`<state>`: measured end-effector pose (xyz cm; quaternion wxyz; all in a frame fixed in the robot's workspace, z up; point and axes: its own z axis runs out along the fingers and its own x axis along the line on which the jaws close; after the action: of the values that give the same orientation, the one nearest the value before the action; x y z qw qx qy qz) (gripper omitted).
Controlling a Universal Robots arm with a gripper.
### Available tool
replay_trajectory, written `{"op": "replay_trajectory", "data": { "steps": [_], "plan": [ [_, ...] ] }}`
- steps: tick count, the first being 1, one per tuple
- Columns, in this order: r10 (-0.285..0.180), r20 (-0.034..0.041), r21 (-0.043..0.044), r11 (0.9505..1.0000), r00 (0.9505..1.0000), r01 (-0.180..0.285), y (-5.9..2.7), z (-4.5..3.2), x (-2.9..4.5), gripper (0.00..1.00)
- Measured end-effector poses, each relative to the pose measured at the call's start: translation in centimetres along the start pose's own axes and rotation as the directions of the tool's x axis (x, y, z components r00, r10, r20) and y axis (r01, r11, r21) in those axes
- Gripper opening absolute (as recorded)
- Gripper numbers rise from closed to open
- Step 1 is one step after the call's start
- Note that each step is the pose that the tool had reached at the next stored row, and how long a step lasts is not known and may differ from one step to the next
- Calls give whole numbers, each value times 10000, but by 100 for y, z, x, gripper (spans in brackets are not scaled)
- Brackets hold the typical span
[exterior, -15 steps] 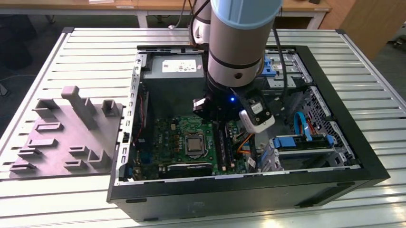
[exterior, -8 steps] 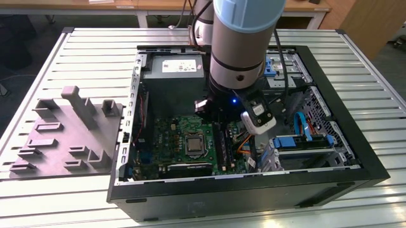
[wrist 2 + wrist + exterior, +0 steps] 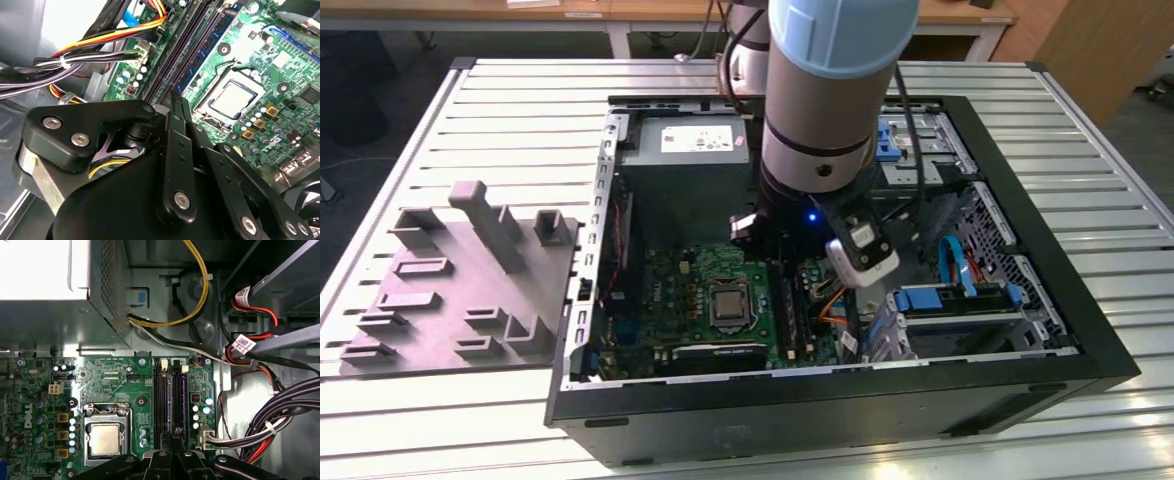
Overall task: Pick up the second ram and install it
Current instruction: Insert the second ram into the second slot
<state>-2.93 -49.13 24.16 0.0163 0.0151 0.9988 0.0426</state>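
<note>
Gripper pressed together, tips just over memory slots on motherboard; whether it pinches second ram, cannot tell. Advice: keep ram parallel to slot, push straight down, evenly.

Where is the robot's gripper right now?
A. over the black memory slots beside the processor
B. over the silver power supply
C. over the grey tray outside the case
A: in the first wrist view the gripper sits over the memory slots, beside the processor.
</note>
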Motion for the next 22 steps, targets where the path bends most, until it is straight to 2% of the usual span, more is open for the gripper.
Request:
{"op": "replay_trajectory", "data": {
  "steps": [5, 12, 22],
  "plan": [
    [0, 3, -11, 10000, 10000, 0, -3, 28, 1, 11],
    [2, 3, -78, 10000, 10000, -2, -4, 53, 3, 11],
    [47, 6, -84, 10000, 10000, -47, -4, 61, 4, 11]
  ]
}}
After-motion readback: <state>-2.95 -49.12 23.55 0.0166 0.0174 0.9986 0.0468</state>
